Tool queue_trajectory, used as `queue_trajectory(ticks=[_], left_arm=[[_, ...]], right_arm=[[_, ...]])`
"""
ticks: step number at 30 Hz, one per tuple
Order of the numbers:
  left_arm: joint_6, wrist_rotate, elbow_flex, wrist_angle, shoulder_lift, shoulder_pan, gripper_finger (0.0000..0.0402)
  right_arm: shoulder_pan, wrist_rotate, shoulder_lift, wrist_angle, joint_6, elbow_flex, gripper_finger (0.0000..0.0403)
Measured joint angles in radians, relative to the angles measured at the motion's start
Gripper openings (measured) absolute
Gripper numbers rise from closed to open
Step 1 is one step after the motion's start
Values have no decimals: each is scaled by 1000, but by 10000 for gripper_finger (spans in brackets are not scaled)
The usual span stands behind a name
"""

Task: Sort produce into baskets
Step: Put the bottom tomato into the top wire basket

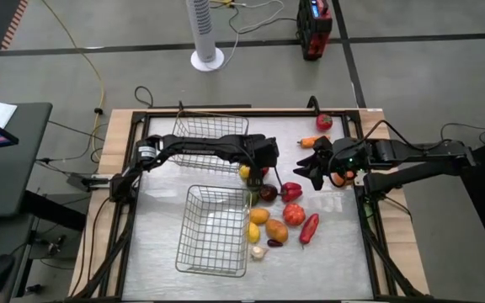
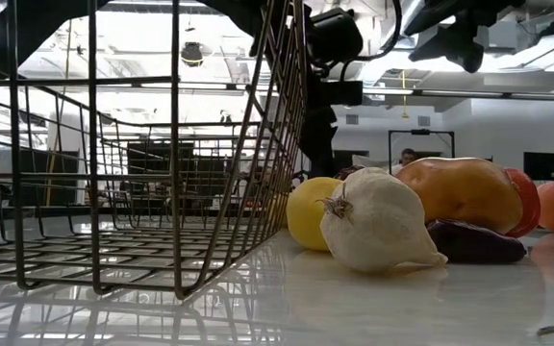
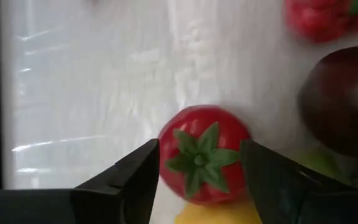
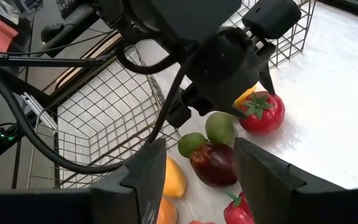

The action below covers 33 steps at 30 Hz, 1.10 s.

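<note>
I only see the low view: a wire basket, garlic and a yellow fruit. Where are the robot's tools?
Observer: The left tool straddles a red tomato, with its fingers open on either side of it.
Operator: And the other one?
Observer: The right tool is open and faces a dark plum that lies beside two green pieces.
Operator: Anything in my basket?
Observer: Seen from above, the near basket holds nothing.
</note>
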Motion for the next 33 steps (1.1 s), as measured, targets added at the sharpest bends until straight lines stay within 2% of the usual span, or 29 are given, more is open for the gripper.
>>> queue_trajectory(ticks=[3,9,18,28,33], left_arm=[[-52,-15,18,-9,0,3,198],[-174,108,57,-10,-3,57,178],[-122,116,57,-24,13,55,149],[-119,78,57,-31,46,26,142],[-95,92,57,-30,46,27,105]], right_arm=[[0,0,0,6,0,0,217],[-1,0,0,16,0,0,217],[-9,0,0,16,-21,0,217],[-15,1,0,49,-22,0,217],[-15,2,0,52,-24,0,217]])
